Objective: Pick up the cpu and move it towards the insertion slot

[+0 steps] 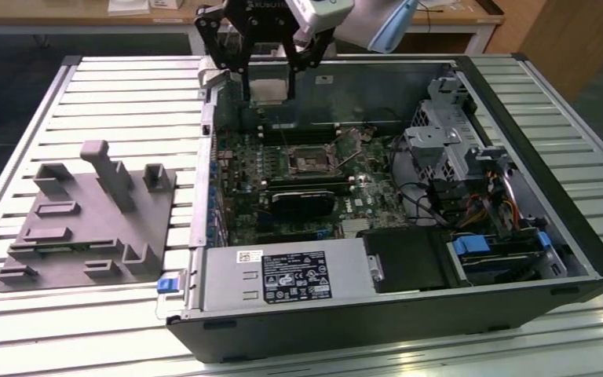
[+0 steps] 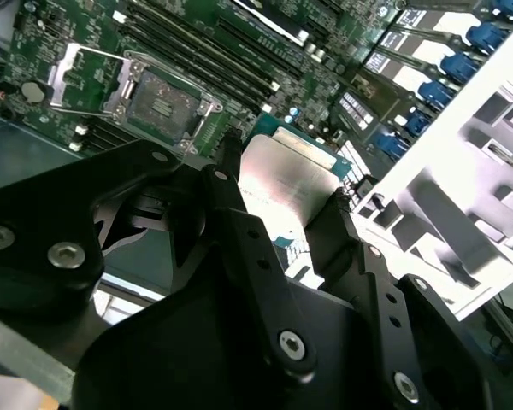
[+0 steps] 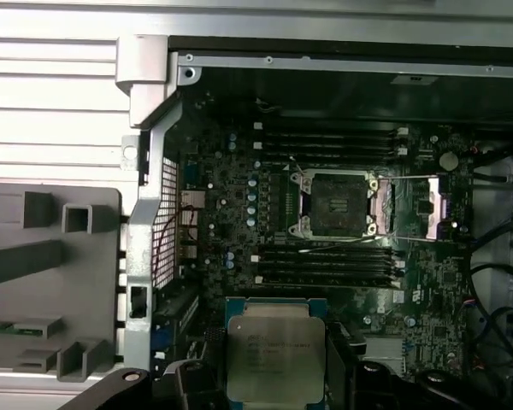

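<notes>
The cpu [image 1: 268,88], a thin square chip with a silvery face, hangs in the air above the motherboard in the open computer case [image 1: 553,259]. My gripper [image 1: 270,78] is shut on it, one black finger on each side. Both wrist views show the cpu [image 2: 286,184] [image 3: 274,354] clamped between the fingers [image 2: 239,222]. The insertion slot [image 1: 307,159], a square socket with a shiny metal frame and dark centre, lies on the green motherboard below and nearer the exterior camera than the chip. The insertion slot [image 3: 335,205] [image 2: 158,102] stands uncovered, its metal lid flipped open to one side.
A grey moulded block [image 1: 82,220] with upright posts sits on the slatted table at the exterior view's left. Inside the case are long black memory slots [image 3: 329,265], a black card [image 1: 304,203], a labelled power supply [image 1: 280,276] and drive bays with cables [image 1: 480,196].
</notes>
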Robot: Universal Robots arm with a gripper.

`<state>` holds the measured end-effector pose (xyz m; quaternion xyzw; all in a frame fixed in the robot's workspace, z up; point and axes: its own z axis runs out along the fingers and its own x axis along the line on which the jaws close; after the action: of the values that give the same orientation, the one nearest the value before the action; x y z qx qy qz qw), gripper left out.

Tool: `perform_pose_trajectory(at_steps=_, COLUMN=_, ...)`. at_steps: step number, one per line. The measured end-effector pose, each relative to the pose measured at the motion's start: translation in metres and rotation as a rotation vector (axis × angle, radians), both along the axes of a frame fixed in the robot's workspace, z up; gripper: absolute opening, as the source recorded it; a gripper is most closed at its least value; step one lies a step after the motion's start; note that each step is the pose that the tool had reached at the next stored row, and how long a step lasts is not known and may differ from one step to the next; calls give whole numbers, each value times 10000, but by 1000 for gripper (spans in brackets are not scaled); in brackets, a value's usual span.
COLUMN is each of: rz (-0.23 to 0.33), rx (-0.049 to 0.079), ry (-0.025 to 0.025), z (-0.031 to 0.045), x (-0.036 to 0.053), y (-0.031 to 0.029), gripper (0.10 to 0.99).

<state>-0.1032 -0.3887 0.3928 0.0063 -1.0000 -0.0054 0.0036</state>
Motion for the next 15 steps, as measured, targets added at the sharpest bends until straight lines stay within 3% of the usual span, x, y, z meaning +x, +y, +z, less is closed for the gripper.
perform_pose_trajectory(at_steps=15, rz=0, rx=0, ry=-1, z=0, x=289, y=14, gripper=545)
